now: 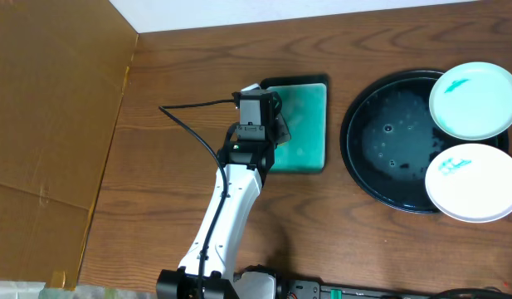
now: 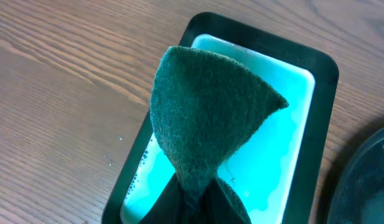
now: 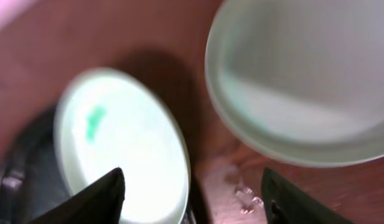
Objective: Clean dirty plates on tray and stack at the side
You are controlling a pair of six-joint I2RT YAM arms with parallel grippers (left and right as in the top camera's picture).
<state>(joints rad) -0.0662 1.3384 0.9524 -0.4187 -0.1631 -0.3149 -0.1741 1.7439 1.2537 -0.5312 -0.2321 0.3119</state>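
Step in hand, as I read it: sponge pickup, pre-scrub. L gripper [image 1: 261,115] hangs over the sponge tray [image 1: 309,162], clenched on a dark green sponge [image 2: 210,118]. The sponge is pinched at its lower end and fans out above the teal liner, clear of it as far as the L wrist view shows. No plate is touched yet. Mint plate [image 1: 474,100] and white plate [image 1: 471,184] sit on the right side of the tray [image 1: 380,141], both overlapping its rim, and each has a teal smear [image 1: 457,83]. A 3rd plate [image 3: 304,81] shows only in the R wrist view, on bare table [image 1: 338,241] just beside a smeared plate; whether it's clean, can't tell (blurred). R gripper [image 3: 192,180] is spread wide w/ nothing between the fingers, hovering by those plates. Next move prob. calls for carrying the sponge right, across to the tray, then down flat onto a smear w/ enough press to wipe. The plates look light and sit half on the rim, so they may slide or tip; the R arm likely needs to steady or lift one first. Stacking comes after that.
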